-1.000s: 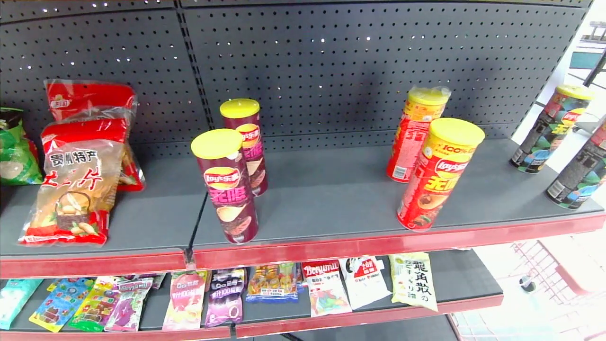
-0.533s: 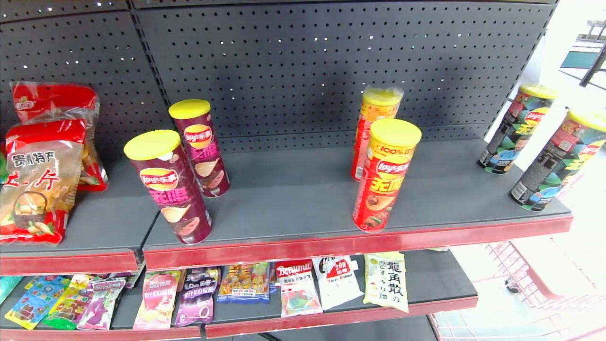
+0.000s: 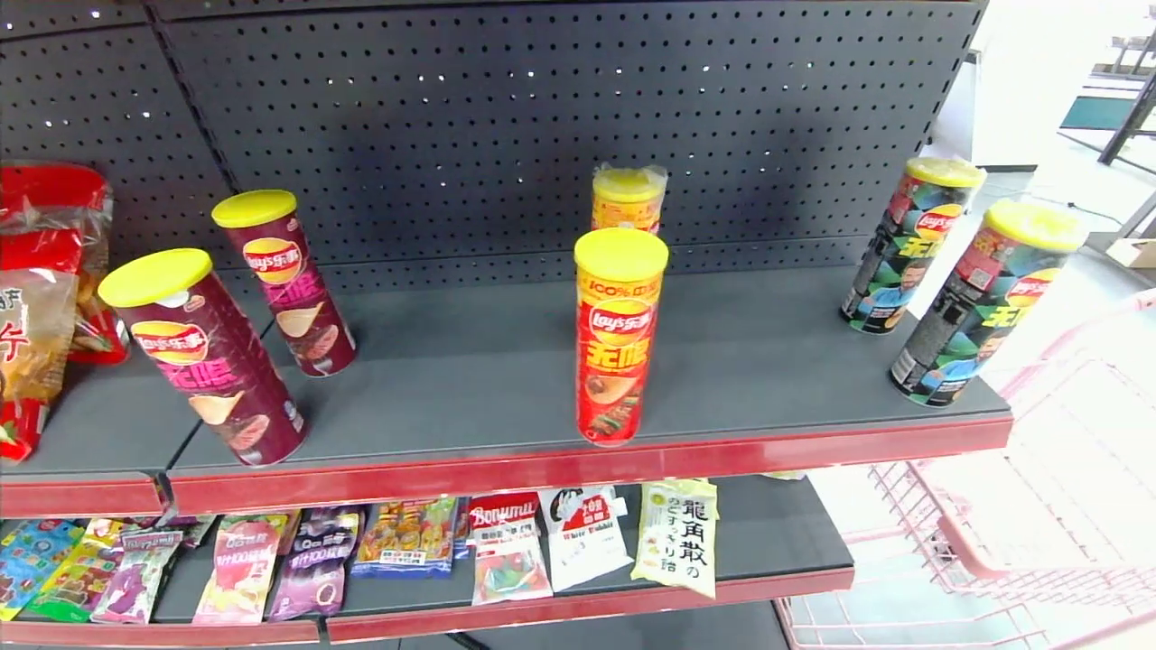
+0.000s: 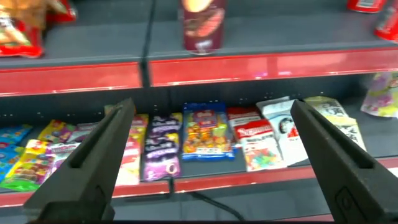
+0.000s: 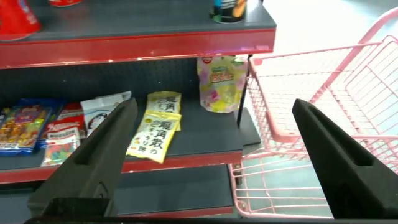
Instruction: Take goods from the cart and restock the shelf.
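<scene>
The upper shelf [image 3: 506,361] carries two maroon chip cans [image 3: 203,357], two red chip cans [image 3: 619,334] and two dark patterned cans [image 3: 989,302], all upright. A pink wire cart [image 3: 1039,506] stands to the right of the shelf's end, and it is empty. My left gripper [image 4: 211,106] is open and empty, low in front of the lower shelf's snack packets [image 4: 208,130]. Also open and empty, my right gripper [image 5: 214,106] faces the lower shelf's right end, with the cart [image 5: 323,93] beside it.
Red snack bags [image 3: 41,298] lie at the upper shelf's left. The lower shelf [image 3: 768,551] holds a row of flat packets, with a yellow one [image 5: 155,134] and a pale bag [image 5: 219,84] near its right end. Bare shelf lies between the can groups.
The head view has swung to the right, so the shelf's goods sit further left in the picture and more of the pink cart has come into sight. Nothing on the shelf has moved.
</scene>
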### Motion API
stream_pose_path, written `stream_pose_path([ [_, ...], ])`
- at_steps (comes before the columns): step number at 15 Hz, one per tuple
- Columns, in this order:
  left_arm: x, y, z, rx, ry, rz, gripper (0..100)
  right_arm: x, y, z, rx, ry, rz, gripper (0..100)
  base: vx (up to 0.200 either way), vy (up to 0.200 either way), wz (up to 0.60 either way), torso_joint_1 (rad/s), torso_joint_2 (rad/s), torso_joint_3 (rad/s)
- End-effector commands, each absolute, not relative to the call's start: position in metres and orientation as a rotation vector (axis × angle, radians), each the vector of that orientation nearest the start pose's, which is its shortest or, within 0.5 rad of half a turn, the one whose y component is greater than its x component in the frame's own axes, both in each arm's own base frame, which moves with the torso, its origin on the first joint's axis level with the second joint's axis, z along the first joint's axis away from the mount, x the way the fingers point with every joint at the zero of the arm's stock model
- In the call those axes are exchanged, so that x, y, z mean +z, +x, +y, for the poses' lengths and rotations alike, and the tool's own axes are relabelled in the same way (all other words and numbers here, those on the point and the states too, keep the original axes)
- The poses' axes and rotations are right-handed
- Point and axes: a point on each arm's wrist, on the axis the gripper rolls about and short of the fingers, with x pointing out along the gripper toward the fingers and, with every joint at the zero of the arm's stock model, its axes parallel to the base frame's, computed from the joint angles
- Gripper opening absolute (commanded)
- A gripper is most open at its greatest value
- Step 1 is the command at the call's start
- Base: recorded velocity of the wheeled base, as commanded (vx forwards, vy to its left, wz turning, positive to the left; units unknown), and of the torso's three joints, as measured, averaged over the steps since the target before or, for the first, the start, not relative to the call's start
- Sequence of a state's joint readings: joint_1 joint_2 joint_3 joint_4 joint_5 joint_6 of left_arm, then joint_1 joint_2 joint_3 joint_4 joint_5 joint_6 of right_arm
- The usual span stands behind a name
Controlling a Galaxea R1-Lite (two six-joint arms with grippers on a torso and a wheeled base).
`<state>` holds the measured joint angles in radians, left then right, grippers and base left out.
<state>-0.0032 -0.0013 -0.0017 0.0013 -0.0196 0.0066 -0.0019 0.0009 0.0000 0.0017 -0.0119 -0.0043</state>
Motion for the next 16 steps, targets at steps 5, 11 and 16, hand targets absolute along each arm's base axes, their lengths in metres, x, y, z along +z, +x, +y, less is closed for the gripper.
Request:
stream_pose_path([
  [5, 0.0757, -0.0229, -0.0004, -0.023, 0.005, 0.0, 100, 0.0754, -0.0227, -0.0002, -0.014, -0.005, 0.003, 100, 0.0, -0.08, 0.0, 0.0, 0.0, 0.002],
  [11, 0.0757, -0.0229, -0.0004, -0.023, 0.006, 0.0, 100, 0.0754, -0.0227, -0.0003, -0.015, -0.005, 0.003, 100, 0.1, 0.0, 0.0, 0.0, 0.0, 0.001],
  [16, 0.0757, -0.0229, -0.0004, -0.023, 0.005, 0.0, 100, 0.0754, -0.0227, -0.0003, -0.015, -0.005, 0.003, 100, 0.0, 0.0, 0.0, 0.0, 0.0, 0.0],
])
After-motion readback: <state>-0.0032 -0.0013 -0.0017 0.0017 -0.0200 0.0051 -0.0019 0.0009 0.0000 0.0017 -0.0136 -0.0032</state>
